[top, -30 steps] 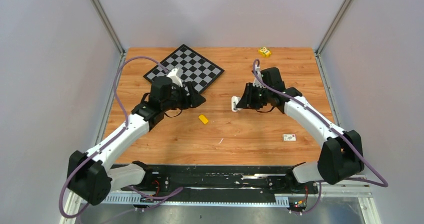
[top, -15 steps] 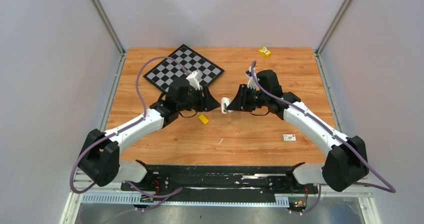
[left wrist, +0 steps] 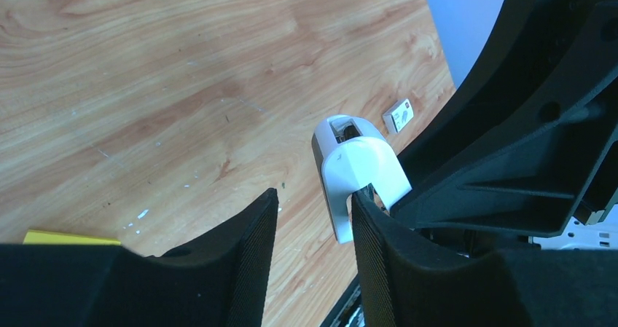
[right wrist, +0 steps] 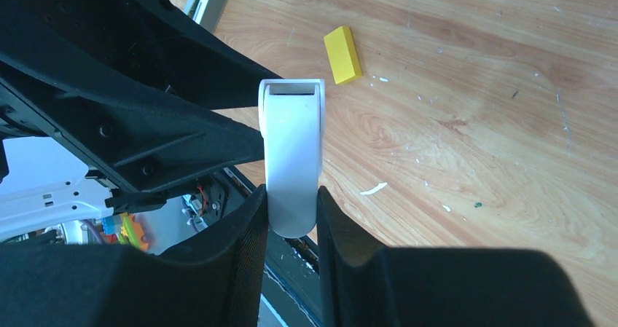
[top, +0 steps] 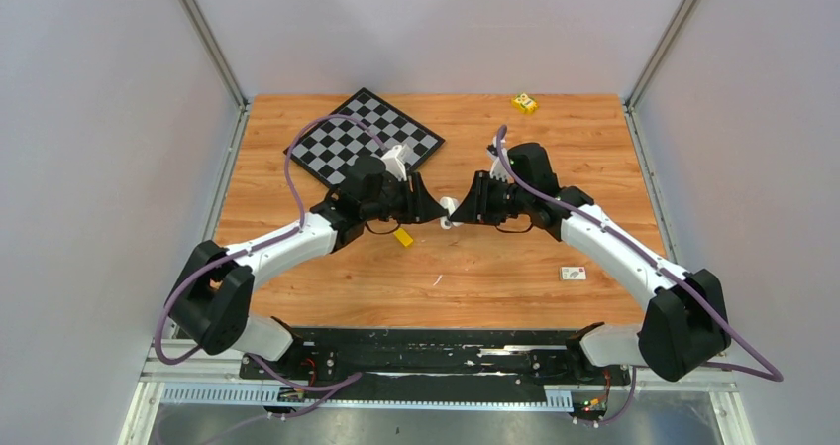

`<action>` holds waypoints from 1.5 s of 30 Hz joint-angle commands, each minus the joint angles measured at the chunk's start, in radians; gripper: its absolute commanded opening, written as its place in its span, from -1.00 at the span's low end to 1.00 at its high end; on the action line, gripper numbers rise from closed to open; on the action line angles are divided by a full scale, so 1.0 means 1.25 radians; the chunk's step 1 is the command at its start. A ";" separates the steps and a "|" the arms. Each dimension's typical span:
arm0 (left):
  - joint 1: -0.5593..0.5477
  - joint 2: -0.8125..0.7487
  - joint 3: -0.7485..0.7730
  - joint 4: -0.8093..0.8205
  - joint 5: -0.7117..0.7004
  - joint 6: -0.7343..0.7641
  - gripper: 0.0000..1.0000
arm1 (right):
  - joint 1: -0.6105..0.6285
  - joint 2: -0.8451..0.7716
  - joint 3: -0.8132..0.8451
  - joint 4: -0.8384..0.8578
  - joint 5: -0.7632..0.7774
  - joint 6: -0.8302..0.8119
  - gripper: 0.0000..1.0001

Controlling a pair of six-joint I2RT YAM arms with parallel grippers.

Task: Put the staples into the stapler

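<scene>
Right gripper (right wrist: 291, 203) pinches the stapler (right wrist: 291, 138) above the wooden table (top: 495, 286); left gripper (left wrist: 313, 199), spread, faces it; grey walls (top: 99, 118) flank the edges.

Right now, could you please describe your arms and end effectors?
The left arm and right arm have white links, black joints and a purple cable each. The left end effector and right end effector are black, with two ribbed fingers.
</scene>
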 commanded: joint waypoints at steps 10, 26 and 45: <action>-0.019 0.029 -0.025 0.064 0.048 -0.035 -0.27 | 0.010 -0.003 -0.026 0.048 0.009 0.006 -0.78; -0.019 0.048 -0.041 0.104 0.054 -0.051 -0.57 | 0.009 -0.009 -0.049 0.077 0.010 0.012 -0.80; -0.018 0.032 -0.020 0.060 0.033 -0.029 -0.98 | 0.013 -0.013 -0.086 0.095 0.024 -0.037 -0.21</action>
